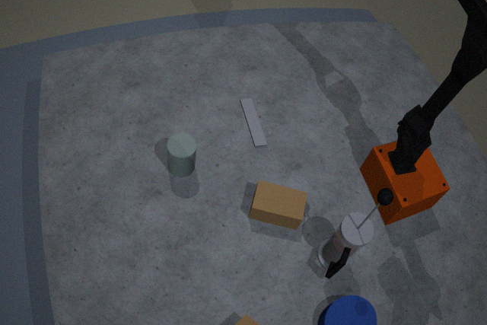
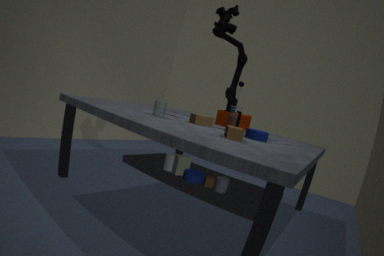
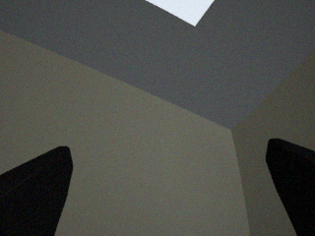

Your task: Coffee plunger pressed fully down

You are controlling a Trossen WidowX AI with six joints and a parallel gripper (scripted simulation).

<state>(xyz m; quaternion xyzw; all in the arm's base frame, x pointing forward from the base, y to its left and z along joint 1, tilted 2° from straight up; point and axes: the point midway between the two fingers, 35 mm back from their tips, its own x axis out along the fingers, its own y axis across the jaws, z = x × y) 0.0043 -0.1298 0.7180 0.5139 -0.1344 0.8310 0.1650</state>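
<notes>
Standing upright on the table (image 1: 137, 234) (image 2: 186, 135): coffee press (image 1: 345, 240) (image 2: 233, 119), brownish contents inside (kind unclear), plunger (image 1: 385, 196) (image 2: 241, 84) raised, beside the orange base (image 1: 426, 180) (image 2: 221, 118). Jaws (image 2: 228, 9) open, well above.

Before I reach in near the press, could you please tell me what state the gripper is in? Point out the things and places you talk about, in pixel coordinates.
Black two-fingered gripper (image 2: 230, 9) (image 3: 171, 155): open, holding nothing.

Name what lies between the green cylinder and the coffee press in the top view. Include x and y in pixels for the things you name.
The top view shows a tan block (image 1: 278, 200) (image 2: 201, 120) between them.
</notes>
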